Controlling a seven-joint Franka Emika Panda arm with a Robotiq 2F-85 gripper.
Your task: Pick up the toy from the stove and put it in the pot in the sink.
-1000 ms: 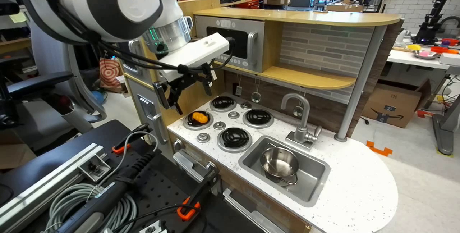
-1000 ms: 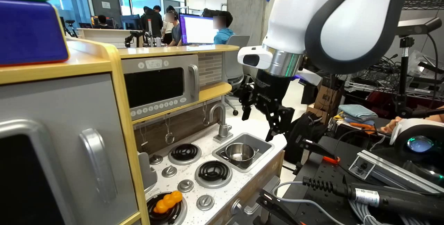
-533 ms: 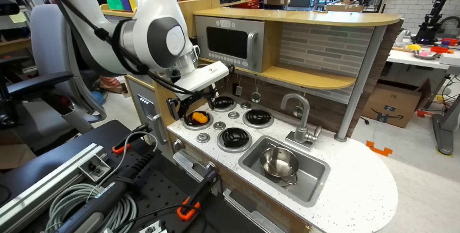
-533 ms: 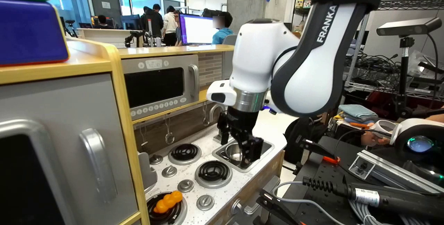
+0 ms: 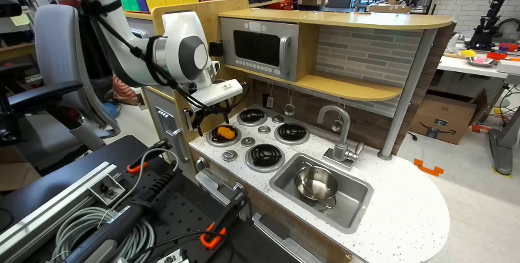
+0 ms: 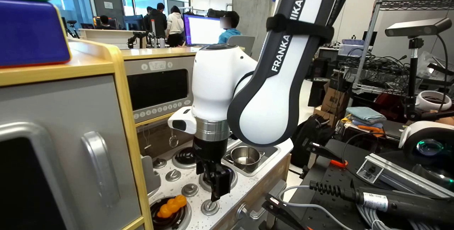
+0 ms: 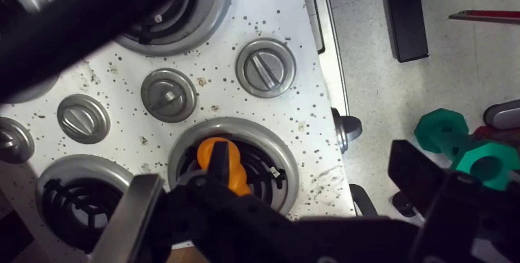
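The toy is a lumpy orange thing (image 5: pixel 226 132) lying on the front burner (image 5: pixel 212 141) nearest the tall cabinet. It also shows in an exterior view (image 6: pixel 172 207) and in the wrist view (image 7: pixel 239 175). My gripper (image 7: pixel 308 145) is open and empty above the stove's edge. In the wrist view one finger overlaps the toy and the other is over the floor past the counter edge. My gripper (image 6: pixel 208 185) is beside the toy and higher in an exterior view. A shiny metal pot (image 5: pixel 316 184) stands upright in the grey sink (image 5: pixel 353 210); nothing shows inside it.
A tall cabinet (image 6: pixel 71 152) stands close beside the toy's burner. A toy microwave (image 5: pixel 256 48) and shelf overhang the back. A faucet (image 5: pixel 344 133) rises behind the sink. Stove knobs (image 7: pixel 266 68) stick up between burners. A black table (image 5: pixel 191 214) with cables and clamps is in front.
The arm has swung towards the cabinet end and come down, bringing my gripper from near the sink side to beside the toy's burner. The gripper stays open; toy and pot have not moved.
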